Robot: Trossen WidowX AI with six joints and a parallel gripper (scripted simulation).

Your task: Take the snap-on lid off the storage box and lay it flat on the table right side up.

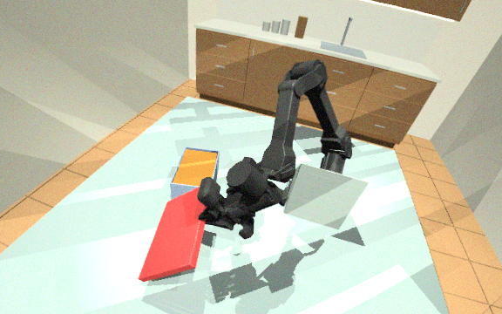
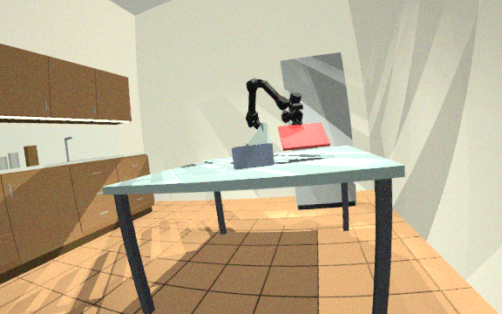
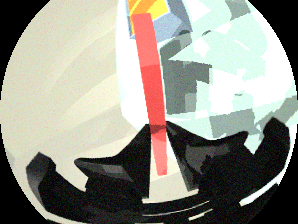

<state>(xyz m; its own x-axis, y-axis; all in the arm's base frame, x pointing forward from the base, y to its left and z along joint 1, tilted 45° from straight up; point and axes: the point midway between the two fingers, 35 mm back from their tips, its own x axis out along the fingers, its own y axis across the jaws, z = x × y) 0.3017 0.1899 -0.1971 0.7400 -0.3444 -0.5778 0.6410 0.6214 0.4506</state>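
The red lid [image 1: 172, 240] [image 2: 304, 136] [image 3: 152, 90] is off the box and hangs tilted above the table, its broad smooth face showing in the top and exterior views. My gripper [image 1: 203, 215] [image 2: 295, 123] [image 3: 157, 124] is shut on one edge of the lid; the wrist view shows the lid edge-on between the fingers. The blue-grey storage box [image 1: 183, 189] [image 2: 253, 156] [image 3: 170, 25] stands upright and open on the table, with orange showing inside. In the top view the lid's far end overlaps the box's near corner. The lid's underside is hidden.
A pale grey-green panel [image 1: 325, 196] [image 2: 261, 135] stands tilted near the arm's base, on the other side of the gripper from the box. The table [image 1: 81, 257] [image 2: 321, 176] carries strong shadows and light streaks. A kitchen counter [image 1: 242, 31] is behind it.
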